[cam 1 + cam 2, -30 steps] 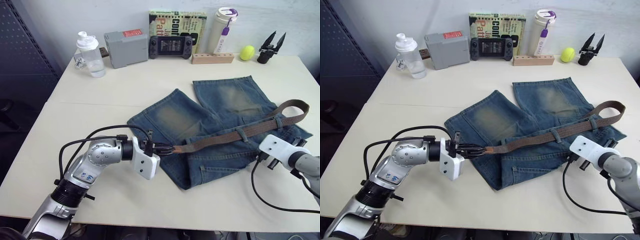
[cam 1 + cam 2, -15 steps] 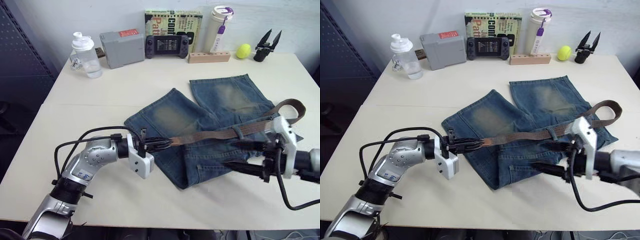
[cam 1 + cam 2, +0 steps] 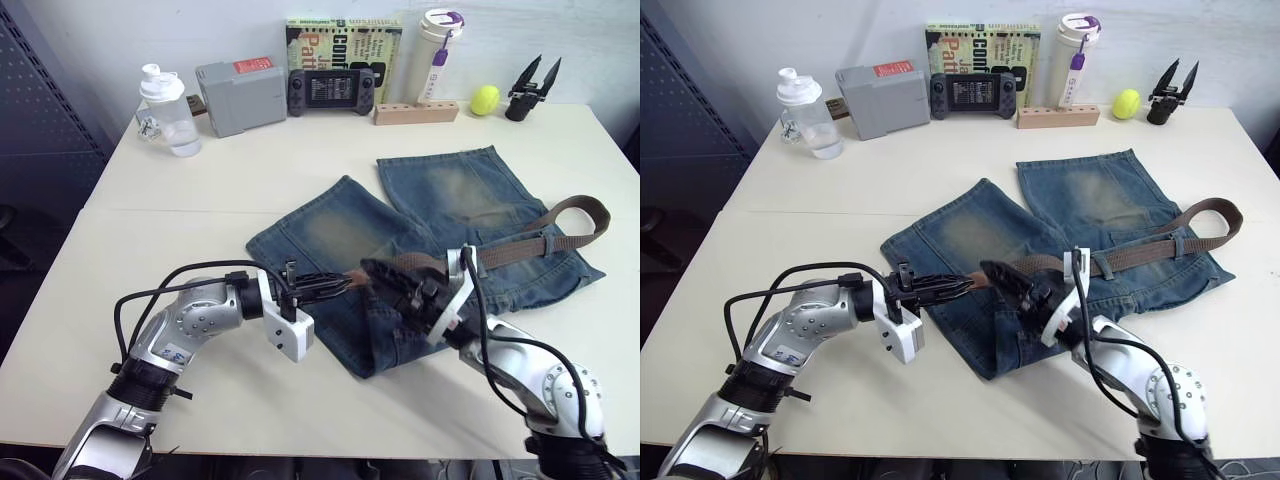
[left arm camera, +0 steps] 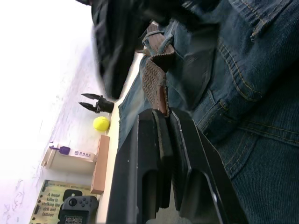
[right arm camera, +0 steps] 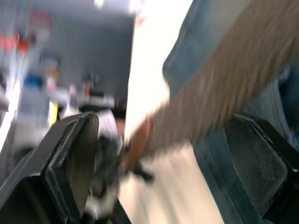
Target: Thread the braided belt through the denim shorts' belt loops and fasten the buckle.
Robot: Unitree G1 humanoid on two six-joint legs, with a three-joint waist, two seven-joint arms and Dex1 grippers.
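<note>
The braided belt point(image 3: 520, 247) lies across the denim shorts point(image 3: 420, 250) on the bench point(image 3: 200, 190) — its tan end is pinched in the closed jaws of the left gripper point(image 3: 335, 287), at the shorts' left edge. Just right of that, the right gripper point(image 3: 392, 285) hovers over the strap, jaws spread wide — holding nothing. Further right, the belt passes a belt loop point(image 3: 543, 243) and curls back.

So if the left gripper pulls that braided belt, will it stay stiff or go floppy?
Probably floppy: the braided belt curls into a loop at its far end. It likely drags the denim shorts too, being threaded through a belt loop. The left gripper pinches its tip.
</note>
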